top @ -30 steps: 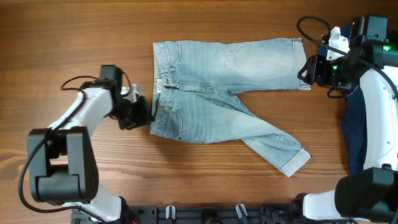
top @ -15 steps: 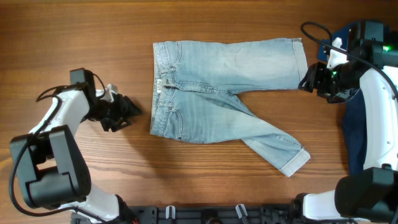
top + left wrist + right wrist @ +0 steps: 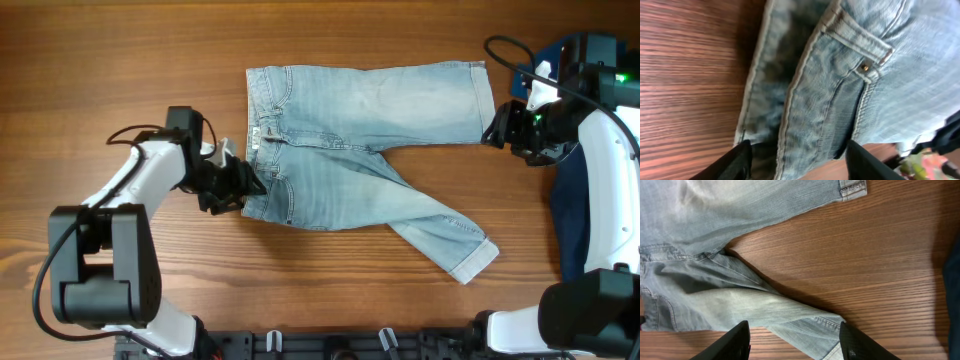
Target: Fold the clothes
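The jeans (image 3: 365,150) are lying flat in the middle of the wooden table (image 3: 120,60), waistband toward your left arm, legs splaying toward your right. You are dealing with soft but fairly heavy denim that will likely drape and drag rather than slide, so the thick waistband and hemmed cuffs look like your firmest holds. Your left gripper (image 3: 248,187) is reaching in low at the waistband corner, jaws parted around the edge and not yet pinching. Your right gripper (image 3: 494,127) is hovering just beside the upper leg's cuff, jaws parted and holding nothing.
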Controlling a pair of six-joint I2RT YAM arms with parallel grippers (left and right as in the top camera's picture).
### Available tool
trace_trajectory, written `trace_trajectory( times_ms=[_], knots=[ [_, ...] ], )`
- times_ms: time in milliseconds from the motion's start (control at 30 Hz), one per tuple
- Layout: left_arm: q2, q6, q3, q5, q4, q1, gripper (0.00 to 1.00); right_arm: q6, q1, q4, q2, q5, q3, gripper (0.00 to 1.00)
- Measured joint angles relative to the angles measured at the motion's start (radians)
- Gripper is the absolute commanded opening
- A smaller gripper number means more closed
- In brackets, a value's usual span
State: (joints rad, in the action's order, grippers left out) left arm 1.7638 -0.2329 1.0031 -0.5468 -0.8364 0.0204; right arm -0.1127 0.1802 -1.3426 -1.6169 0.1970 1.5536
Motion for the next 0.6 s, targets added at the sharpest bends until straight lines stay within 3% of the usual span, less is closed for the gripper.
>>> trace_trajectory(
  times_ms=[400, 567, 600],
  knots=[
    [0.0, 0.011, 0.0, 0.04, 0.0, 0.037, 0.28, 0.001, 0.0, -0.002, 0.0, 0.0, 0.0, 0.59],
    [0.0, 0.014, -0.01, 0.048, 0.007, 0.056, 0.04, 0.001, 0.0, -0.004, 0.0, 0.0, 0.0, 0.59],
    [0.0, 0.014, -0.014, 0.049, 0.007, 0.058, 0.04, 0.001, 0.0, -0.004, 0.0, 0.0, 0.0, 0.58]
  ],
)
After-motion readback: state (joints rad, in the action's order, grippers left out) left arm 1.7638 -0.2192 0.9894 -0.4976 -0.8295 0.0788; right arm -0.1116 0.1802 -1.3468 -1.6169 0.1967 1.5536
